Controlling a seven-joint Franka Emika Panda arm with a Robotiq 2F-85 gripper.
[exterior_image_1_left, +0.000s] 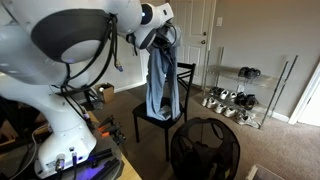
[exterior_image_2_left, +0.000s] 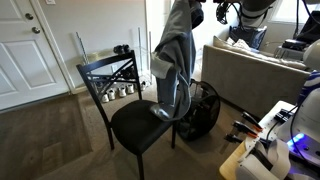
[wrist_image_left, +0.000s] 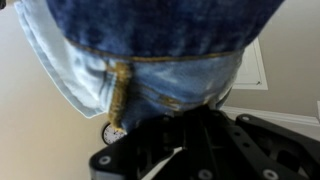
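Observation:
A pair of blue jeans (exterior_image_1_left: 161, 82) hangs down from my gripper (exterior_image_1_left: 160, 36), which is shut on the waistband high above a black chair (exterior_image_1_left: 150, 118). In both exterior views the legs of the jeans (exterior_image_2_left: 172, 70) reach down to the chair's seat (exterior_image_2_left: 140, 125). In the wrist view the denim (wrist_image_left: 160, 45) with its gold stitching (wrist_image_left: 119, 88) and a belt loop fills the top of the frame, right against my gripper (wrist_image_left: 185, 118). The fingertips are buried in the cloth.
A black mesh hamper (exterior_image_1_left: 205, 148) stands next to the chair. A wire shoe rack (exterior_image_1_left: 236, 98) with several shoes stands by the white door (exterior_image_1_left: 196, 40). A beige sofa (exterior_image_2_left: 250, 75) stands behind the hamper (exterior_image_2_left: 202, 108). A desk with cables (exterior_image_2_left: 270, 140) is close by.

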